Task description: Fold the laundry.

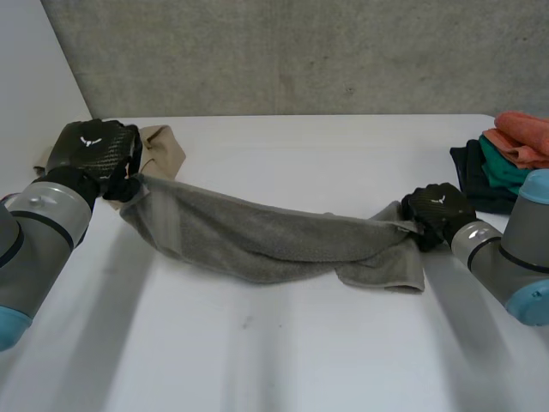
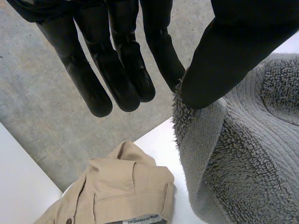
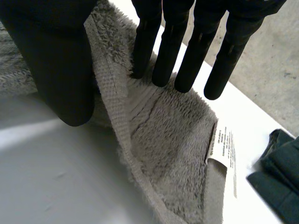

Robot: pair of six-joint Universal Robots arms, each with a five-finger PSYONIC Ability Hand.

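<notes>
A grey towel sags in a long band between my two hands over the white table. My left hand holds its left end up at the far left. In the left wrist view the thumb pinches the towel's edge against a straight finger. My right hand is at the towel's right end. In the right wrist view the towel's hem stands between the thumb and the fingers, which press into the pile. A white label hangs off that end.
A beige garment lies crumpled behind the left hand, its waistband showing below the fingertips. A stack of folded dark green, teal and orange clothes sits at the table's right edge, close to the right arm. A concrete wall stands behind.
</notes>
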